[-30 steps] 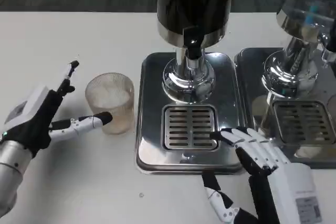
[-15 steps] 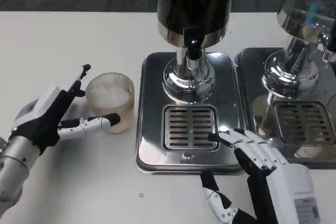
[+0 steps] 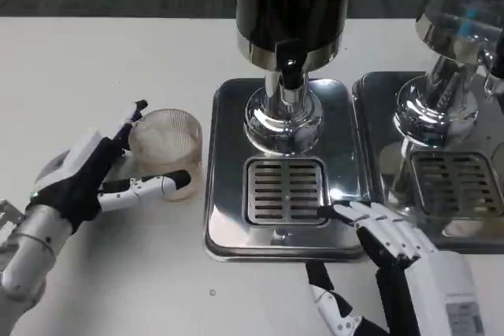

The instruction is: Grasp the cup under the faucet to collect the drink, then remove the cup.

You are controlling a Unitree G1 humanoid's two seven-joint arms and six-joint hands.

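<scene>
A ribbed, see-through cup [image 3: 167, 149] stands upright on the white table, left of the dispenser's steel drip tray [image 3: 224, 218]. My left hand [image 3: 94, 171] is around the cup's left side, fingers spread: one reaches behind the rim, the thumb lies along the cup's front base. I cannot tell whether they press on the cup. The dark drink dispenser's faucet [image 3: 289, 71] hangs above the tray's grate [image 3: 285, 190], which has nothing on it. My right hand [image 3: 386, 238] hovers open over the tray's front right corner, fingers pointing at the grate.
A second steel dispenser [image 3: 441, 45] with its own drip tray [image 3: 378, 108] stands at the right. Bare white table lies in front of the cup and behind it.
My left hand has moved right and closed in around the cup, thumb sliding along its front. The cup has stayed put. My right hand has stayed about where it was.
</scene>
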